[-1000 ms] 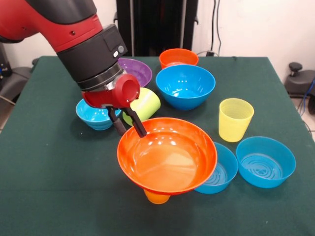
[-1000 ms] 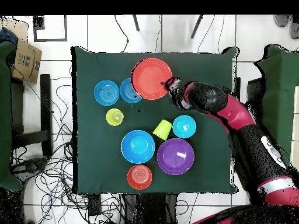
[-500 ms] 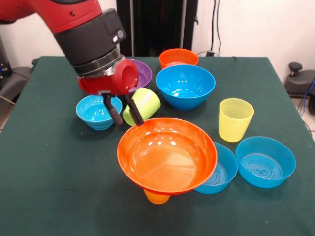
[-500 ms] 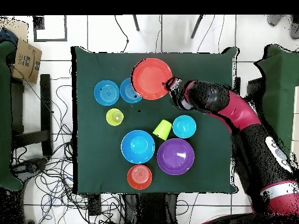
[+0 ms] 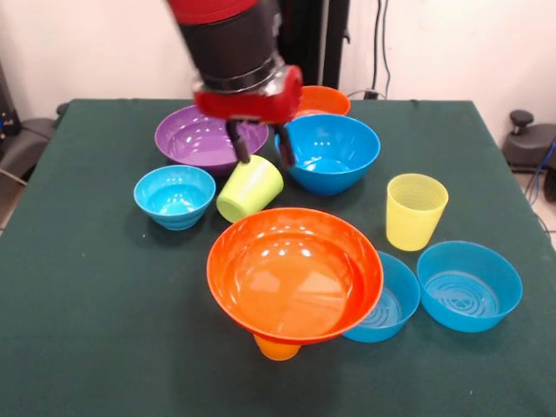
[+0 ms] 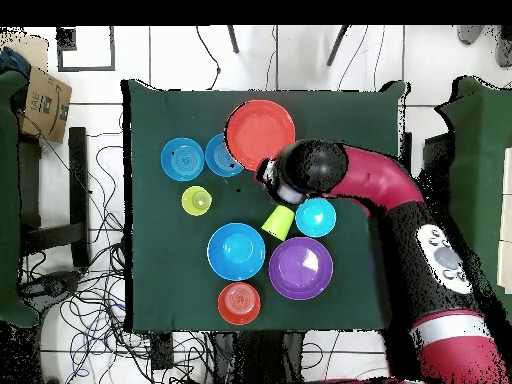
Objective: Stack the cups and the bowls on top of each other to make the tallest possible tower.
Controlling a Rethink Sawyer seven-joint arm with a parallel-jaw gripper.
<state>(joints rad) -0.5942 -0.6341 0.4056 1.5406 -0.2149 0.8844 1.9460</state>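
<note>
A large orange bowl (image 5: 295, 274) (image 6: 260, 134) rests on an upturned orange cup (image 5: 276, 348), forming a low tower near the table's front. My gripper (image 5: 261, 153) (image 6: 268, 183) hangs open and empty above the gap between the orange bowl and the lime green cup (image 5: 250, 188) (image 6: 278, 222), which lies on its side. The large blue bowl (image 5: 327, 152) (image 6: 236, 251) is to its right and the purple bowl (image 5: 201, 137) (image 6: 300, 268) to its left. The small blue bowl (image 5: 174, 195) (image 6: 316, 217) sits left of the green cup. The yellow cup (image 5: 415, 210) (image 6: 197, 201) stands upright.
Two medium blue bowls (image 5: 389, 300) (image 5: 469, 285) sit right of the tower, one tucked under the orange bowl's rim. A small orange bowl (image 5: 320, 99) (image 6: 239, 303) stands at the back, partly behind my gripper. A cardboard box (image 6: 45, 100) lies off the table.
My gripper has risen from the orange bowl's back left rim and swung back and right. It now hangs over the gap between the orange bowl and the green cup, and the purple bowl is uncovered.
</note>
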